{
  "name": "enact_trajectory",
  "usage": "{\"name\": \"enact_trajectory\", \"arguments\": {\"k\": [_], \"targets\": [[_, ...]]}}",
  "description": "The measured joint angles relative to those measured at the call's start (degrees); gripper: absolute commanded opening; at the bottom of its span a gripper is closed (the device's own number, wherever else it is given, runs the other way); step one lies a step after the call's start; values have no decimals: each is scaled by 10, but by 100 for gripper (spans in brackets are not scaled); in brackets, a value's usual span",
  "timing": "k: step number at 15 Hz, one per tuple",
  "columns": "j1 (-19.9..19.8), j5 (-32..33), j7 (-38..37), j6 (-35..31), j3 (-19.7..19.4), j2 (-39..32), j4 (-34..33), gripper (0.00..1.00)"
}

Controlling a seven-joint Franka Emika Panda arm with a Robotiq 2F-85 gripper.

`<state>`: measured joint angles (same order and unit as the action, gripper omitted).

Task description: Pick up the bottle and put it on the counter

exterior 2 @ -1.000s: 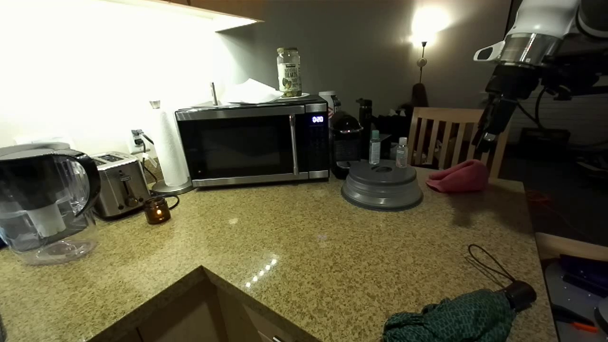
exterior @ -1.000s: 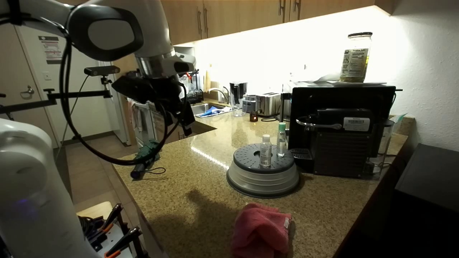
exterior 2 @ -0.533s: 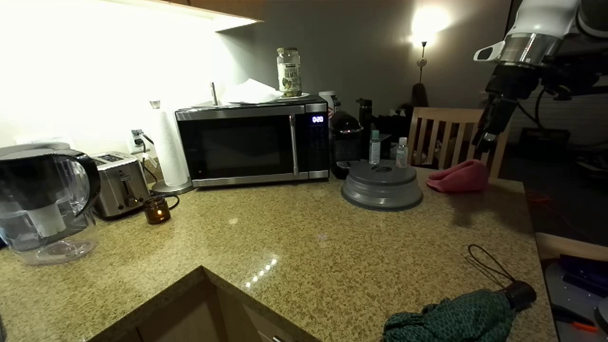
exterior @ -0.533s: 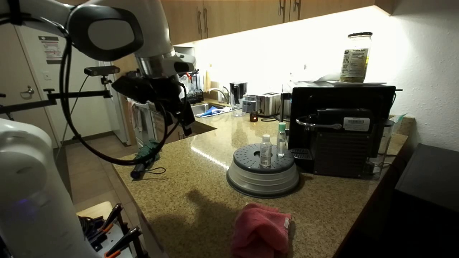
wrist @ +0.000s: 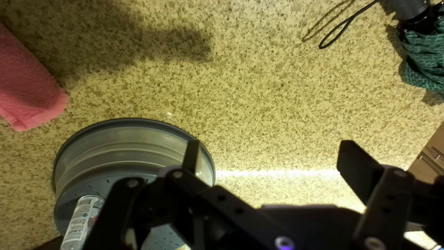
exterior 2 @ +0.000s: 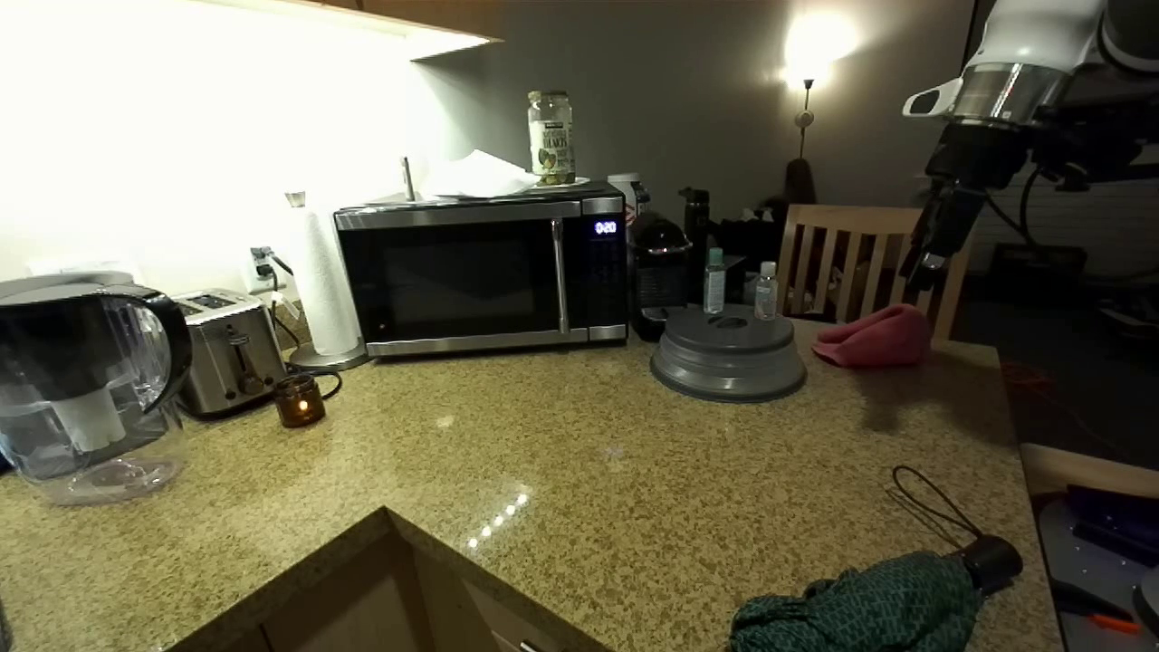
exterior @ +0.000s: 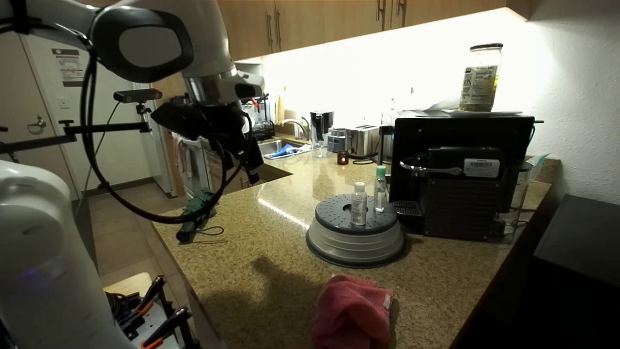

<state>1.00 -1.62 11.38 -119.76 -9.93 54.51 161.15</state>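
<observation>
Two small clear bottles stand upright on the round grey tray (exterior: 356,247), which sits on the speckled tan counter (exterior: 261,228). One bottle (exterior: 359,207) has a white cap; the other bottle (exterior: 380,193) has a green cap. Both also show in an exterior view, white-capped (exterior 2: 766,294) and green-capped (exterior 2: 714,285). In the wrist view one labelled bottle (wrist: 81,220) shows at lower left; its cap is out of view. My gripper (wrist: 269,152) is open and empty, held above the counter and apart from both bottles. It also shows in an exterior view (exterior 2: 922,272).
A pink towel (exterior: 353,310) lies on the counter near the tray. A folded green umbrella (exterior 2: 860,602) lies by the counter's edge. A black coffee machine (exterior 2: 658,272) and a microwave (exterior 2: 471,281) stand behind the tray. A water pitcher (exterior 2: 81,380), toaster (exterior 2: 231,353) and candle (exterior 2: 299,401) stand farther along.
</observation>
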Motion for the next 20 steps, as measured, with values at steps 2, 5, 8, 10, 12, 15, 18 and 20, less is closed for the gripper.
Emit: {"name": "enact_trajectory", "arguments": {"k": [2, 5, 8, 10, 12, 15, 18, 20], "targets": [[0, 0, 0, 0, 0, 0, 0, 100], [0, 0, 0, 0, 0, 0, 0, 100], [0, 0, 0, 0, 0, 0, -5, 100], [0, 0, 0, 0, 1, -3, -14, 100], [0, 0, 0, -1, 4, -12, -28, 100], [0, 0, -1, -6, 4, -46, -61, 100], [0, 0, -1, -23, 4, -110, -109, 100], [0, 0, -3, -34, 5, -160, -149, 100]]}}
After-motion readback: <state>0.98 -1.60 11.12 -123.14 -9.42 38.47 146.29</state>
